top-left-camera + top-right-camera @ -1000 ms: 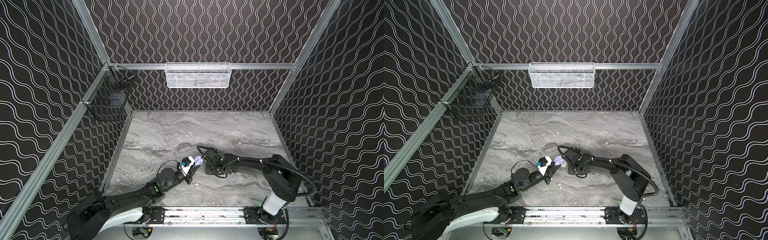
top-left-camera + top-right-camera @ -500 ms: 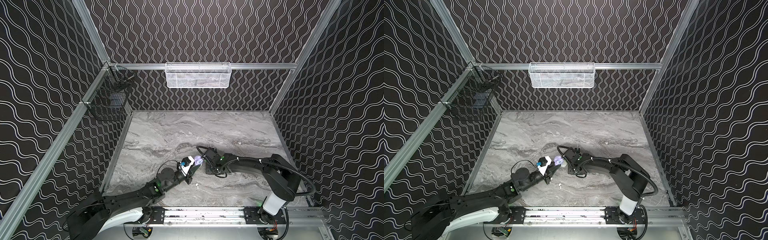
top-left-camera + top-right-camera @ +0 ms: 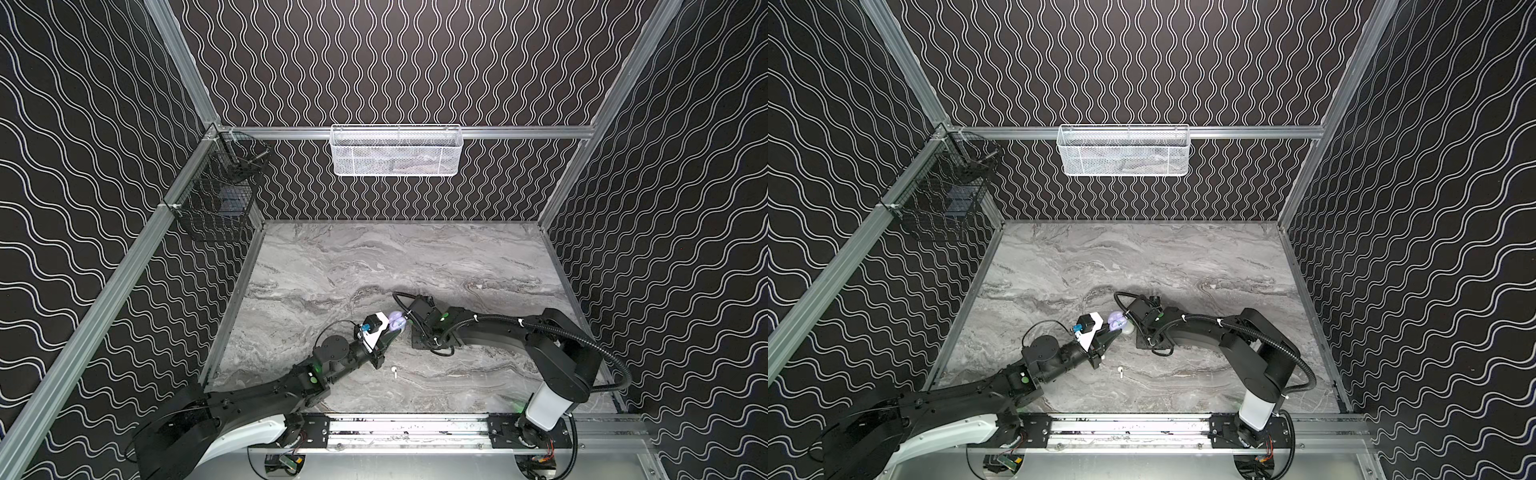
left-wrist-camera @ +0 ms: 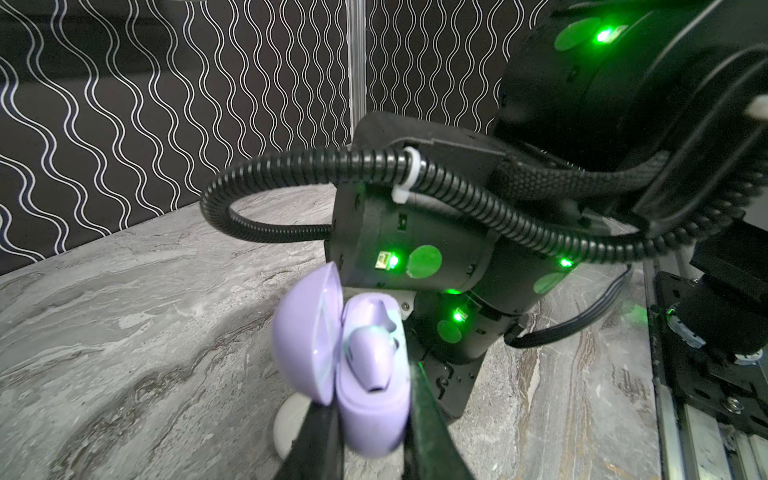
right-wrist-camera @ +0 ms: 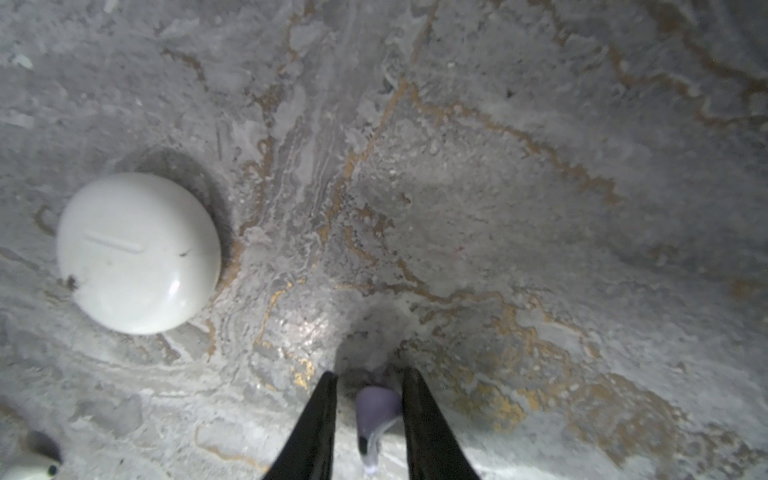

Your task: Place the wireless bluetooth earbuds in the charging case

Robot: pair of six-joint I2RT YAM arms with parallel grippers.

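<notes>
- Near the middle of the bench (image 3: 374, 257), toward its front edge, the left end effector (image 4: 370, 399) is clenched on the lavender charging case (image 4: 374, 415). The lid is open, with one seated lavender earbud (image 4: 370, 357) inside.
- Just beside it, the right end effector (image 5: 370, 374) straddles a second lavender earbud (image 5: 376, 405) low over the bench. I cannot tell whether it grips.
- A closed white case (image 5: 138, 252) rests nearby.
- A white earbud (image 3: 394, 371) lies nearer the front edge.

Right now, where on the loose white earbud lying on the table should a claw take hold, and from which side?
Take the white earbud by its bulbous head, coming straight down from above. It lies flat on the table, stem towards the front rail, so closing across the head probably holds best; the stem looks too thin.
</notes>
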